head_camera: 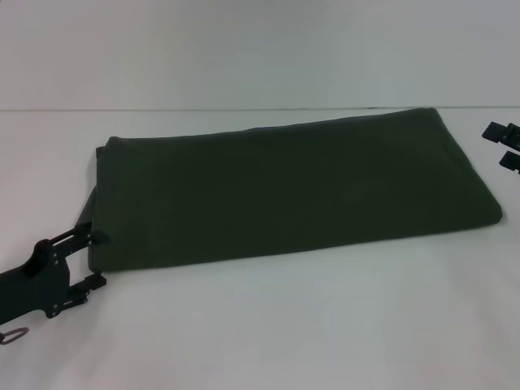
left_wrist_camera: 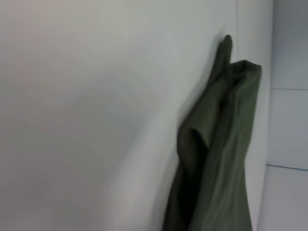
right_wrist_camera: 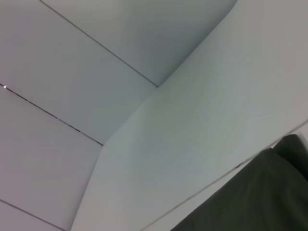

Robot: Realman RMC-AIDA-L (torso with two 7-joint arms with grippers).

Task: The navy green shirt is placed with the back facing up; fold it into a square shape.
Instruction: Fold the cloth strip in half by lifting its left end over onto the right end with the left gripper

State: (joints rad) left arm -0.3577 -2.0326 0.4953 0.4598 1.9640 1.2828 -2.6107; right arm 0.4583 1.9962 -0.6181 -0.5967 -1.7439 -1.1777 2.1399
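Note:
The navy green shirt point(head_camera: 292, 191) lies on the white table point(head_camera: 268, 325) as a long folded band, plain side up, running from left to the far right. My left gripper point(head_camera: 92, 258) is at the band's near-left corner, open, with one finger touching the shirt's left edge and the other just below the corner. The left wrist view shows bunched olive fabric of the shirt point(left_wrist_camera: 216, 154). My right gripper point(head_camera: 505, 145) stands open at the right edge of the head view, a little off the shirt's far-right end. A corner of the shirt point(right_wrist_camera: 250, 202) shows in the right wrist view.
The table's far edge point(head_camera: 244, 109) meets a pale wall behind the shirt. White tabletop stretches in front of the shirt and to its left.

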